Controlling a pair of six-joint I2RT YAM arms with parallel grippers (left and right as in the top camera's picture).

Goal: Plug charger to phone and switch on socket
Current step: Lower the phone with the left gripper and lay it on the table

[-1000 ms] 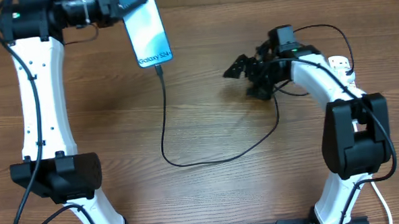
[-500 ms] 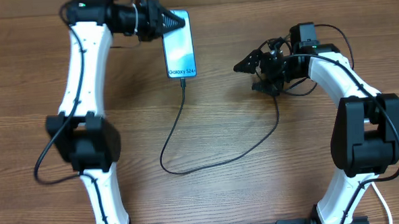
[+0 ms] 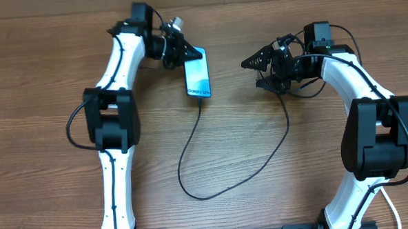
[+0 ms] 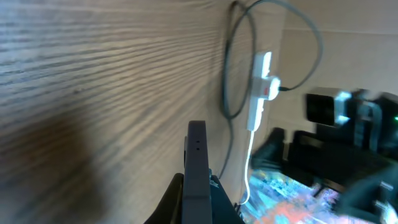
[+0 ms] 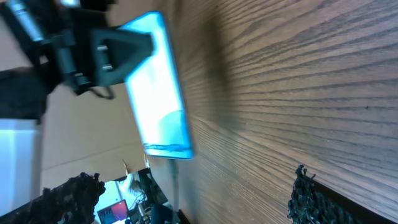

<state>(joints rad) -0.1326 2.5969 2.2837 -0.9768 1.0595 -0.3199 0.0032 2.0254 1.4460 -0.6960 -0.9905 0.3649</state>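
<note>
There's one line of dark print on the phone (image 3: 197,77), down at the lower end of its lit blue screen. From overhead it reads "Galaxy S24", though the trailing characters are too small to be sure of. The right wrist view catches the same line along the screen's bottom edge, but there it's just a dark smear, nothing legible. Over in the left wrist view, the white socket (image 4: 261,78) shows a small red mark on its body, and any lettering on it is too blurred to make out.
</note>
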